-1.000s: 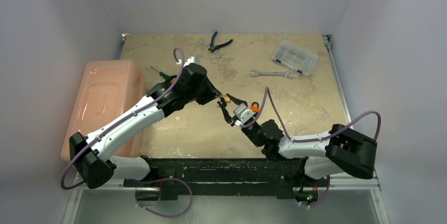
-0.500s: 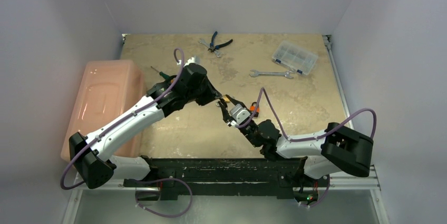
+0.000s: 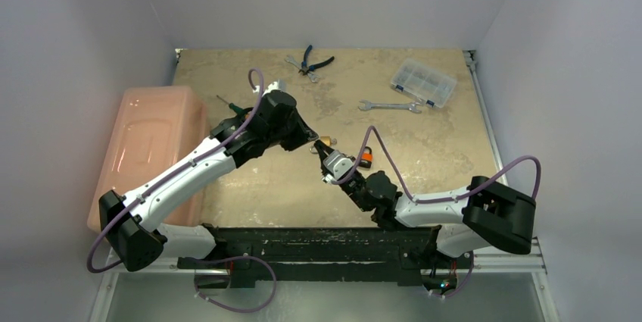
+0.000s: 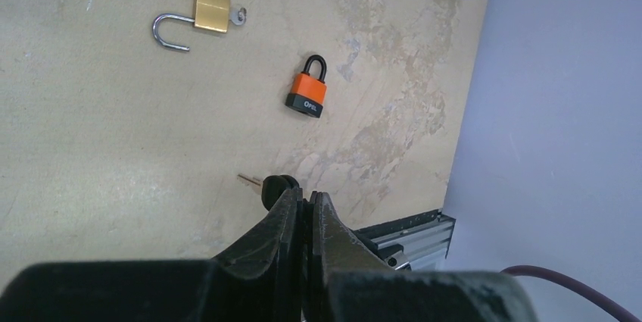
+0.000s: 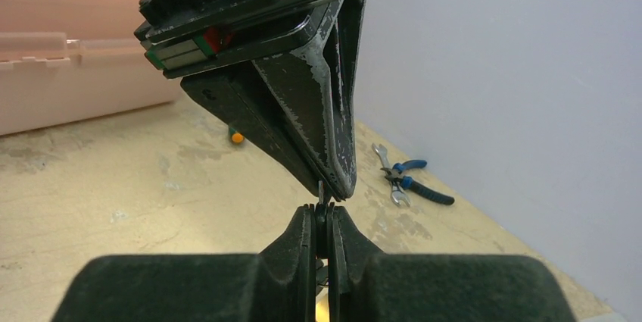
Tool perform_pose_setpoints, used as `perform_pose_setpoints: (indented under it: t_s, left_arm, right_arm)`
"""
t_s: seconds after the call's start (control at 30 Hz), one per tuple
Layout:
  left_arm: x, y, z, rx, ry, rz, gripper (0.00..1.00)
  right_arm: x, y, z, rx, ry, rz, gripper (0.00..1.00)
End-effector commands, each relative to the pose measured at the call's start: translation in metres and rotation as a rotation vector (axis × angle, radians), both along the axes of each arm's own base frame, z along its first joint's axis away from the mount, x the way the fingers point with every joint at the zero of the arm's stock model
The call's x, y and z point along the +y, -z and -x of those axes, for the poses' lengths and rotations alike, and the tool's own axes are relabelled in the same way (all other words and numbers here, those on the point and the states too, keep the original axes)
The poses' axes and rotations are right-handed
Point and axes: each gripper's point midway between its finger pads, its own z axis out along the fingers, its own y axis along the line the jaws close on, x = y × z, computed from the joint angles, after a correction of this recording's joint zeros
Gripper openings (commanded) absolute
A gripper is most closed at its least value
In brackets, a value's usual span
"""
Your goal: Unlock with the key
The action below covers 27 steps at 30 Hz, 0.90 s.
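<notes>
Left fingers (image 4: 284,220) are pinching the black-headed key (image 4: 271,186) above the tabletop (image 4: 113,110); right fingers (image 5: 303,239) are clamping onto it just beneath, while the orange padlock (image 4: 306,95) is lying closed just right.

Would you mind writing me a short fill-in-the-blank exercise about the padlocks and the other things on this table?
1. The shackle of the orange padlock is ____.
2. The shackle of the brass padlock is swung ____.
3. The pliers near the far wall have ____ grips on their handles.
4. Seen from the top camera, the pink bin stands at the ____ side of the table.

Missing words: closed; open; blue; left.
</notes>
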Motion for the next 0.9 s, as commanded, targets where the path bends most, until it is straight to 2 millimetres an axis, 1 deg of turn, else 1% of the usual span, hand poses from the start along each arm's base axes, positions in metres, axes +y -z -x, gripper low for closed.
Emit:
perform_pose_setpoints:
  t_s: [0.0, 0.13, 0.17, 0.33, 0.47, 0.53, 0.6, 0.63, 0.7, 0.77, 0.83, 0.87]
  left_arm:
    - [-0.006, -0.032, 0.004, -0.048, 0.019, 0.097, 0.00]
    - [-0.004, -0.035, 0.005, -0.067, 0.018, 0.106, 0.00]
    - [-0.004, -0.038, 0.005, -0.077, 0.023, 0.112, 0.03]
    - [-0.006, -0.048, 0.006, -0.132, 0.042, 0.160, 0.31]
    - [-0.007, -0.052, 0.008, -0.161, 0.059, 0.182, 0.50]
    - [-0.006, -0.055, 0.008, -0.180, 0.068, 0.170, 0.58]
    - [-0.004, -0.060, 0.007, -0.217, 0.084, 0.152, 0.62]
    - [-0.002, -0.063, 0.006, -0.256, 0.104, 0.133, 0.63]
    - [0.001, -0.074, 0.005, -0.352, 0.144, 0.109, 0.64]
    - [0.004, -0.086, 0.006, -0.469, 0.187, 0.095, 0.65]
    - [0.007, -0.096, 0.009, -0.570, 0.222, 0.099, 0.68]
    - [0.007, -0.095, 0.012, -0.603, 0.243, 0.099, 0.71]
  right_arm:
    - [0.001, -0.020, -0.005, -0.004, 0.026, -0.059, 0.00]
    - [0.001, -0.021, -0.004, 0.021, 0.017, -0.065, 0.00]
    - [0.000, -0.022, -0.003, 0.028, 0.014, -0.071, 0.00]
    - [-0.002, -0.028, 0.005, 0.069, -0.027, -0.135, 0.00]
    - [0.000, -0.028, 0.011, 0.105, -0.062, -0.155, 0.00]
    - [0.001, -0.028, 0.013, 0.116, -0.080, -0.161, 0.00]
    - [0.003, -0.031, 0.020, 0.158, -0.124, -0.198, 0.00]
    - [0.001, -0.033, 0.022, 0.170, -0.131, -0.216, 0.00]
    - [-0.003, -0.040, 0.028, 0.187, -0.158, -0.247, 0.00]
    - [-0.002, -0.043, 0.033, 0.226, -0.199, -0.257, 0.00]
    - [-0.001, -0.047, 0.037, 0.270, -0.245, -0.270, 0.00]
    - [0.000, -0.049, 0.039, 0.292, -0.270, -0.268, 0.00]
